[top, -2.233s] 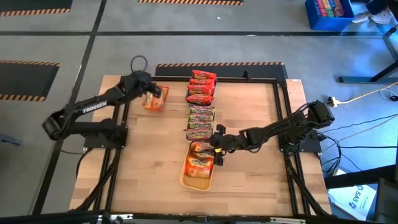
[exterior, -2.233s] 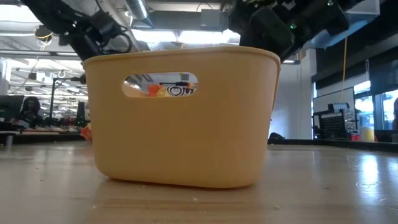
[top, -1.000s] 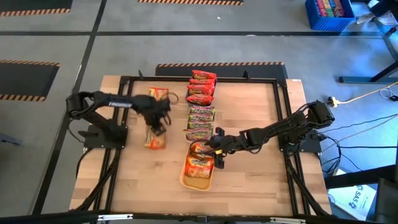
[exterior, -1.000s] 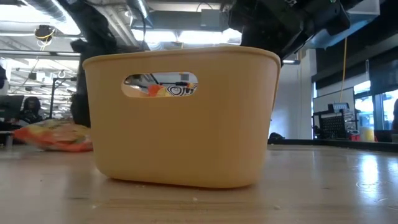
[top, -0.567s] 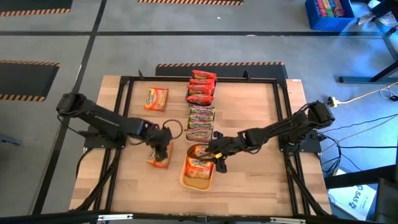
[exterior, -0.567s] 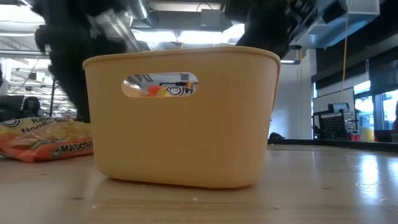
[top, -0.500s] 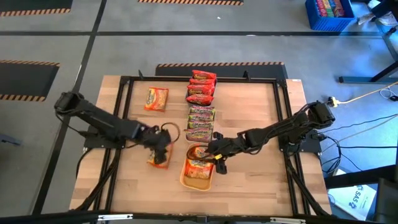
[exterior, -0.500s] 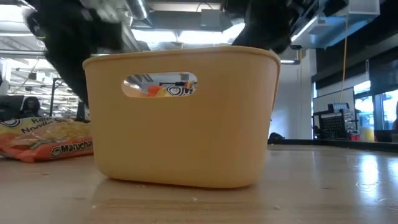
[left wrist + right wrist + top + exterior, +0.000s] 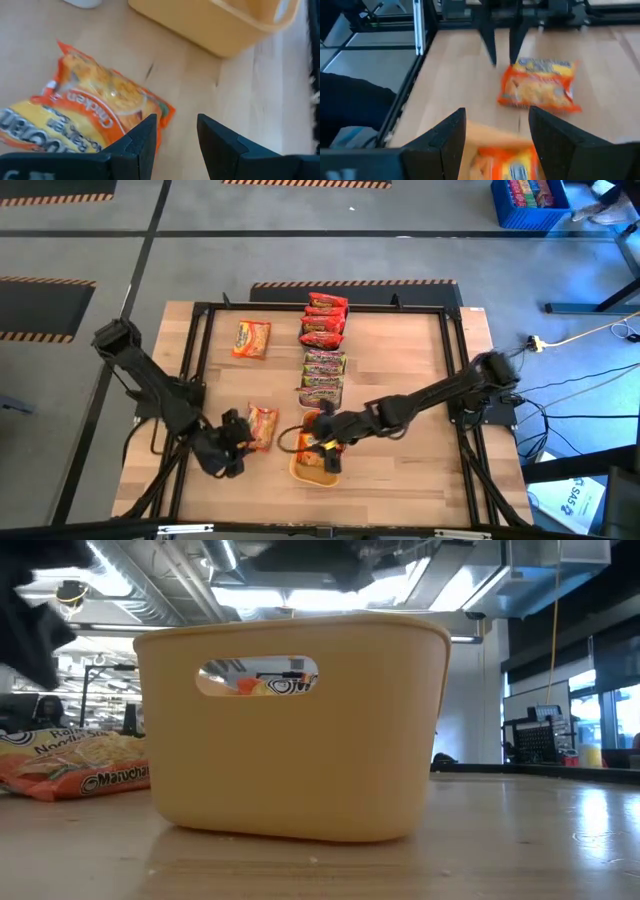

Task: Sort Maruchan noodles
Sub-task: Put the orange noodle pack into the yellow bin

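An orange noodle packet (image 9: 262, 426) is lying flat on the wooden table (image 9: 400, 470) just beside the yellow tray (image 9: 318, 471), apparently awaiting sorting, while the left gripper (image 9: 226, 456) is hovering nearby, fingers spread and empty, and the right gripper (image 9: 322, 435) is hanging spread over the tray.

Right gripper (image 9: 496, 131) fingers spread above yellow tray (image 9: 495, 137) holding 1 packet (image 9: 507, 164); another orange packet (image 9: 540, 84) on table (image 9: 455, 75) beyond.

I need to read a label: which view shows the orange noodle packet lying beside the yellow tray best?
The left wrist view: the orange packet fills it. The low view shows its edge, the right wrist view blurs it, the high view makes it tiny.
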Action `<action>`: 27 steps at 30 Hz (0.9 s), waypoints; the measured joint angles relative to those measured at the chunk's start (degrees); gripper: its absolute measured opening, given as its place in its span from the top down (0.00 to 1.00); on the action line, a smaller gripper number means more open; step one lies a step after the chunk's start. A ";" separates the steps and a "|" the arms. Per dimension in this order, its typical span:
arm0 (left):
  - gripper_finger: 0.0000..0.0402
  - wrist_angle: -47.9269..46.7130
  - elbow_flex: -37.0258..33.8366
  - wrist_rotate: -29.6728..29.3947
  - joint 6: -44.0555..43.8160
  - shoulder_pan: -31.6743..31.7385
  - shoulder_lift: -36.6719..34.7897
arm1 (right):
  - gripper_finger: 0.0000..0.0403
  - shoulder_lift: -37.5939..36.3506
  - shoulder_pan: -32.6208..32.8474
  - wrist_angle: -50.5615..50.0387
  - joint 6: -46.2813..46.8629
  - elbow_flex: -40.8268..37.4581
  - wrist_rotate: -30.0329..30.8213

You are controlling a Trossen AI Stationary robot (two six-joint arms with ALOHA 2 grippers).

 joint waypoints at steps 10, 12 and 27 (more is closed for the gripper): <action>0.66 1.57 -2.66 -5.74 -9.25 -10.65 5.66 | 0.51 17.89 -4.67 -8.27 -1.43 23.36 -1.29; 0.66 1.74 -3.09 -7.92 -10.76 -11.85 5.85 | 0.51 21.09 -6.18 -8.30 0.19 26.84 -1.71; 0.66 2.82 -10.46 -15.01 -24.69 -14.59 5.80 | 0.51 36.44 -12.80 -7.81 4.64 36.30 -14.55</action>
